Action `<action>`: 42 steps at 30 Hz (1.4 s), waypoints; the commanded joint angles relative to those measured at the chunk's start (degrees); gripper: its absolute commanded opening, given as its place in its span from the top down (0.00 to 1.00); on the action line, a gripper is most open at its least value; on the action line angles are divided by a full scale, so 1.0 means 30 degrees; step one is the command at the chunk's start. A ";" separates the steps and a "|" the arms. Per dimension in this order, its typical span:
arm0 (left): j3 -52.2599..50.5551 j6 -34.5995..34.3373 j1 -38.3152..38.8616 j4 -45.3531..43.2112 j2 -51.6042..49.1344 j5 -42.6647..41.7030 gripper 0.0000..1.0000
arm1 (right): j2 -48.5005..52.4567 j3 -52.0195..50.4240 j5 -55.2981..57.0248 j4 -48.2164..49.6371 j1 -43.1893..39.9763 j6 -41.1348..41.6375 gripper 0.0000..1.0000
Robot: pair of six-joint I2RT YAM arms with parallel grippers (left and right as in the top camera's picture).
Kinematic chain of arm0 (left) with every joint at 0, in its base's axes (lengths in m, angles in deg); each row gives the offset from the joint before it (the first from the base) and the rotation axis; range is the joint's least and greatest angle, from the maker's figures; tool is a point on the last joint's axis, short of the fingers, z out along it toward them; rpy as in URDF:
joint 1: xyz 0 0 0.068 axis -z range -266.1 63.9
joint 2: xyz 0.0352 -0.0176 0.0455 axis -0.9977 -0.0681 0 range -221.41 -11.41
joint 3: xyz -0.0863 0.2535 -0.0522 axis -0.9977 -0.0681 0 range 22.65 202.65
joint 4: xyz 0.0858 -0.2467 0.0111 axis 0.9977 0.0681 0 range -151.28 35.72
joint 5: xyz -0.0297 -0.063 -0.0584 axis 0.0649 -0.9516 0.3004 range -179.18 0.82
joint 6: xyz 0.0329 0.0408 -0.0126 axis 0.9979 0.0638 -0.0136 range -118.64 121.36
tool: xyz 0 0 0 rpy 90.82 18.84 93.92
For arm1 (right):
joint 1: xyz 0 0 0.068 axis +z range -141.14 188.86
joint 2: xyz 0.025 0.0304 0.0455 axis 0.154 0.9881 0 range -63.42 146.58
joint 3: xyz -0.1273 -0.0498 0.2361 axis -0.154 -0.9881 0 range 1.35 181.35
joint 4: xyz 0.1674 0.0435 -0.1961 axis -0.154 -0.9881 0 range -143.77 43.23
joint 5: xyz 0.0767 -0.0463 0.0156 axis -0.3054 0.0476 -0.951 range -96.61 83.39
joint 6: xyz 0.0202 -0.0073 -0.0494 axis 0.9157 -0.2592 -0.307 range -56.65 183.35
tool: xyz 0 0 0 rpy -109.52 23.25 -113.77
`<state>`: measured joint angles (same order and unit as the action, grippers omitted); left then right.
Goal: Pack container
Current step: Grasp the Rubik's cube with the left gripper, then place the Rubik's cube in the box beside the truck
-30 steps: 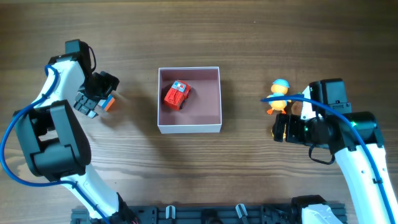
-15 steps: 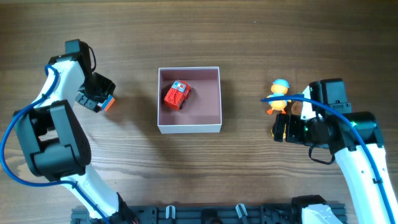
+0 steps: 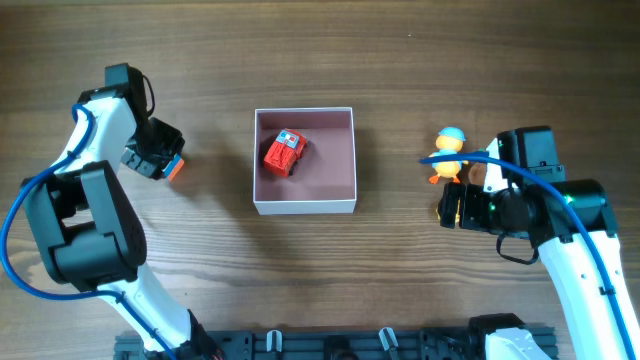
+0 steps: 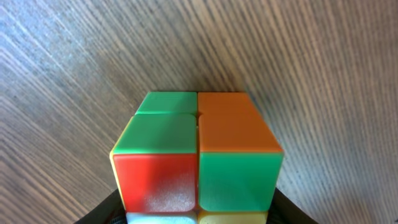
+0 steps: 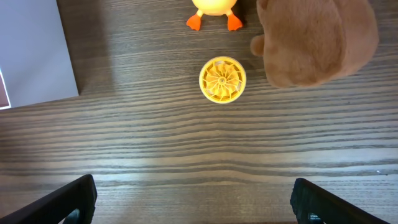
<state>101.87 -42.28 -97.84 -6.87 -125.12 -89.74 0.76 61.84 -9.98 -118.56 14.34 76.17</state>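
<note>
The container (image 3: 305,207), a square white-walled box with a dusty-pink floor, sits mid-table and holds a red toy car (image 3: 285,152). To its left, my left gripper (image 3: 160,155) is low over the wood, shut on a colourful puzzle cube (image 3: 176,168). The left wrist view shows the cube (image 4: 196,155) low in the middle of the frame, with black jaws showing only by its lower corners and my left gripper (image 4: 198,211) at the bottom edge. My right gripper (image 3: 450,207) stands open and empty to the right of the box. In its own view my right gripper (image 5: 194,199) has only bare wood between its fingers.
An orange duck with a blue cap (image 3: 449,153) stands to the right of the box. A brown plush (image 5: 314,40) and a small yellow ribbed disc (image 5: 222,79) lie just ahead of the right gripper. The container's white wall (image 5: 34,50) shows at far left.
The left jaws have narrowed from wide open onto the sides of the puzzle cube. The right arm and the toys have not moved.
</note>
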 commanded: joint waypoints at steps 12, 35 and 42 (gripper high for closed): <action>0.0962 0.5275 1.2743 -0.0561 0.9005 0.3563 0.96 | 0.0073 0.0335 0.0270 0.0066 0.0029 0.0219 0.00; 0.0954 0.6972 1.4455 -0.1938 0.1341 0.5355 0.96 | 0.0073 0.0335 0.0262 0.0044 0.0029 0.0233 0.00; 0.0954 0.6987 1.4484 -0.2222 0.1341 0.4320 0.96 | 0.0073 0.0335 0.0262 0.0044 0.0029 0.0233 0.00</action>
<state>104.67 -22.19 -54.13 -12.97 -120.71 -76.15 0.78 61.84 -9.98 -118.54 14.34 76.17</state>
